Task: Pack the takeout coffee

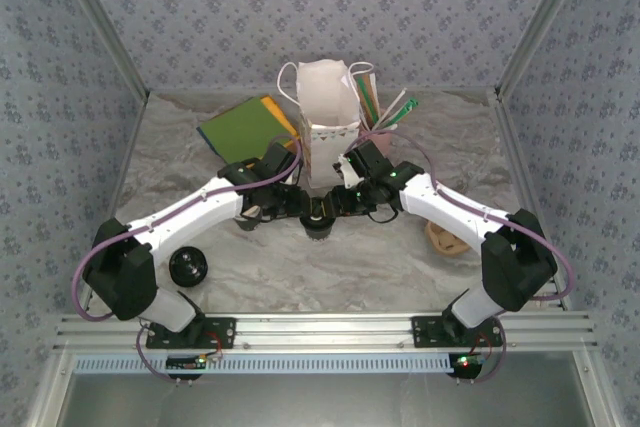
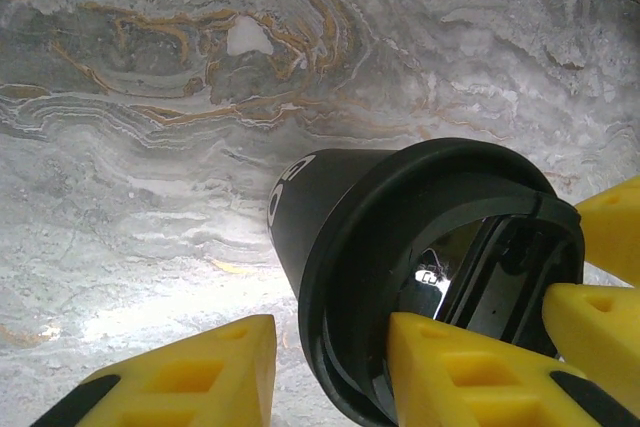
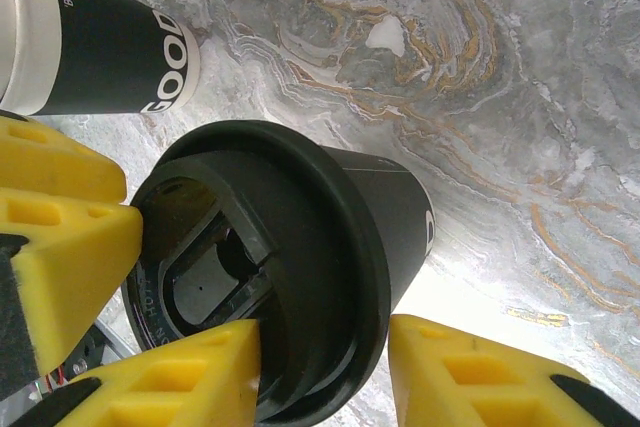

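While both arms meet mid-table, state left to right:

Lower left, a loose lid (image 1: pixel 188 267) sits alone, well clear. Next, the left gripper (image 1: pixel 298 205) is at the coffee (image 1: pixel 320 219) from frame-left. In its wrist view one finger (image 2: pixel 190 382) hangs outside the cup wall with a sliver of table (image 2: pixel 150 197) showing between, and the other (image 2: pixel 465 377) lies over the lid top. So its jaws are apart, straddling the lid rim, not clamped.

A second cup (image 3: pixel 100 47) stands near the coffee, upper left in the right wrist view. The coffee looks upright, centre frame, just in front of the white bag (image 1: pixel 330 112), not yet in it.

From frame-right, the right gripper (image 1: pixel 347 202) has the same straddle: one finger (image 3: pixel 170 382) over the lid, one (image 3: pixel 500 382) outside, rim filling the gap. Can't tell if it's actually squeezing.

Risks, my read:
- Two bites on a press-fit lid rim: an uneven squeeze could pop or warp the lid, then spill.
- Lifting by the lid alone: the cup may drop out.
- Both arms crowd one lid. In the left wrist view, the right arm's fingers (image 2: pixel 605 237) sit just beside the left's. An inward shift risks a collision.
- The second cup and bag are both near, so a sideways sweep could knock either over.
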{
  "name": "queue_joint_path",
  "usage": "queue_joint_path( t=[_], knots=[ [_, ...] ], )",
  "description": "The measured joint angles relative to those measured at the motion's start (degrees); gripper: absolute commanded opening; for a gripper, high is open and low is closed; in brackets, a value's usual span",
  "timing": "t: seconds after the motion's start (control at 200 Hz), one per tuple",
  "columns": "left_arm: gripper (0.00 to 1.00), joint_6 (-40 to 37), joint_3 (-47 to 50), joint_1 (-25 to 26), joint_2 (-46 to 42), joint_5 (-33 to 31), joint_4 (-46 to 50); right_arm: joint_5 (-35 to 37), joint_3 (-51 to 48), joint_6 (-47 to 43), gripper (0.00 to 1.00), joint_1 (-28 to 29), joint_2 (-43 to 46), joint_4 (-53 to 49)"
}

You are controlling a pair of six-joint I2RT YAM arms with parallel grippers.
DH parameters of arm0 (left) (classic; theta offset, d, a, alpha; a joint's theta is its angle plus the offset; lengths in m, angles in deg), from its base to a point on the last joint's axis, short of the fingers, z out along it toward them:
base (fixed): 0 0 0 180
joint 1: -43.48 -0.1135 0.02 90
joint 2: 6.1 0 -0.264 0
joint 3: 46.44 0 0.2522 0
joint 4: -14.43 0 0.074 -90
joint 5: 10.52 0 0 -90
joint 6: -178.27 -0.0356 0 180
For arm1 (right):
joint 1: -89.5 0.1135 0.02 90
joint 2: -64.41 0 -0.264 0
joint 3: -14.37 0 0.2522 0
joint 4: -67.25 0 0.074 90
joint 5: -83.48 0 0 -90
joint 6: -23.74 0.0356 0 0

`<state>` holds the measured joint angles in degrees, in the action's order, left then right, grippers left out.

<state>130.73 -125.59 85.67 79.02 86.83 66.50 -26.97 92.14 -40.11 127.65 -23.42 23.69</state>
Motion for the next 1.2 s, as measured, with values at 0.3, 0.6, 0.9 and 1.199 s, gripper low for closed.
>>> queue_joint_path(
  t=[0.3, 0.6, 0.9, 1.199],
  knots=[
    [0.33, 0.04, 2.34, -0.09, -1.36, 0.55, -2.62, -0.68, -1.25, -0.02, 0.36, -0.04, 0.17, 1.68],
    [0.34, 0.02, 2.86, -0.11, -1.99, 0.52, -3.17, -0.92, -2.01, -0.04, 0.40, -0.15, 0.72, 2.58],
    [0.43, -0.07, -0.98, 0.44, -1.73, 0.39, 2.69, -0.81, -0.04, -0.55, 0.53, 0.33, 0.70, -0.24],
    [0.46, -0.02, -3.26, 1.49, -1.66, 0.81, 4.11, -0.81, 2.12, -1.14, 0.57, 1.51, 0.70, -2.45]
  ],
)
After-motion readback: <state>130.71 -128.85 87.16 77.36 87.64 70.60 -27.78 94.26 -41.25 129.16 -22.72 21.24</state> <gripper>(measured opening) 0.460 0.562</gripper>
